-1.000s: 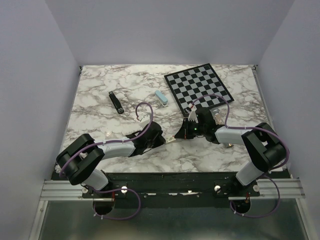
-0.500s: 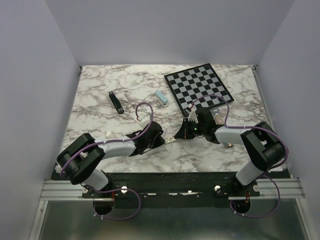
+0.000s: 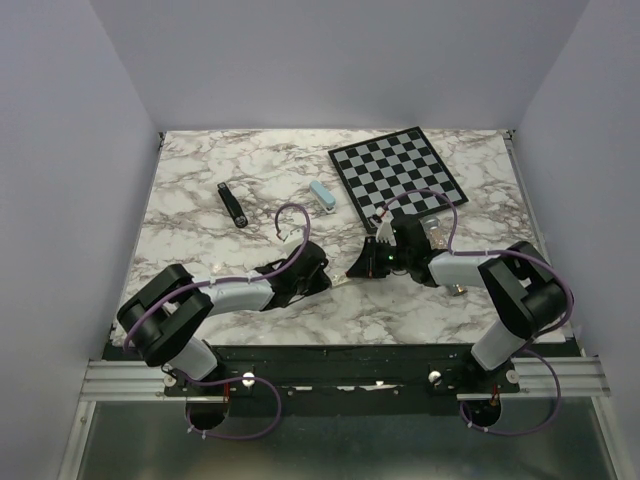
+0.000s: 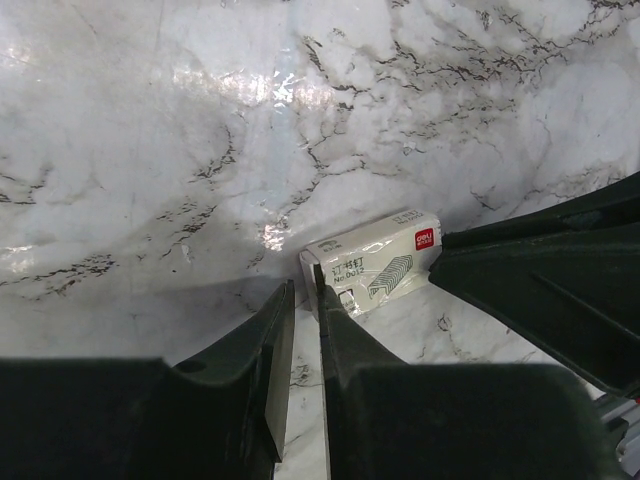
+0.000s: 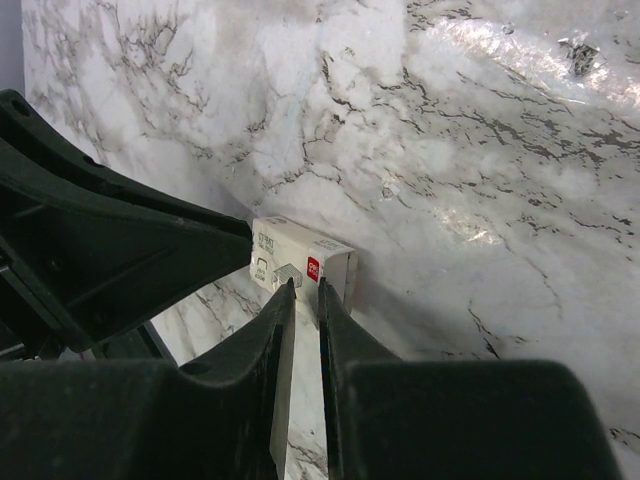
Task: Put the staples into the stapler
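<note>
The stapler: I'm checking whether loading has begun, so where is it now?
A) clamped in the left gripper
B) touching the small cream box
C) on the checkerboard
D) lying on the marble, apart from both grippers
D: the top view shows the stapler lying alone on the table, far from the left gripper, the right gripper and the small box at their fingertips.

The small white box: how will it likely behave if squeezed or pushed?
The box looks like thin cardboard, so a hard squeeze may dent it. Lying flat on the glossy marble table, it would probably slide, not tip or roll.
</note>
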Controlling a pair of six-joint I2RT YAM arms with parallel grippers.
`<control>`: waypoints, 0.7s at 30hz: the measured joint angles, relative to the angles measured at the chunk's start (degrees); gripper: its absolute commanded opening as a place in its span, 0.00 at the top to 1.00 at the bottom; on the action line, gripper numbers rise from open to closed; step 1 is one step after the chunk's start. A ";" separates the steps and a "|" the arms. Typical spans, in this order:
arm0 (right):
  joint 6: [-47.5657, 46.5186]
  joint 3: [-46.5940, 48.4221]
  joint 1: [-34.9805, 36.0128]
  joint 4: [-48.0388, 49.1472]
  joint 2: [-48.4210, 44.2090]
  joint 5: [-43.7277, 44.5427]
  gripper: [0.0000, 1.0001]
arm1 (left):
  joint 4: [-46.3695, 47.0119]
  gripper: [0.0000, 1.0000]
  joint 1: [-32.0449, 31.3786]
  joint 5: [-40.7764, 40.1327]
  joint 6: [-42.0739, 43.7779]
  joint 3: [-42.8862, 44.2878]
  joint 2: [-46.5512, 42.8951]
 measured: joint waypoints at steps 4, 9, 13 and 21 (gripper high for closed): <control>0.02 0.00 -0.20 0.42 0.44 -0.09 0.76 | -0.15 0.76 0.00 0.28 0.39 0.42 0.35; 0.13 0.00 -0.37 1.09 1.36 -0.24 0.77 | -0.13 0.76 0.00 0.52 0.59 0.63 0.52; 0.17 0.00 -0.42 1.60 1.86 -0.37 0.77 | -0.13 0.76 0.00 0.66 0.59 0.79 0.72; 0.44 0.00 -0.70 2.78 2.58 -0.96 0.81 | -0.55 0.85 0.02 0.90 0.81 1.49 1.22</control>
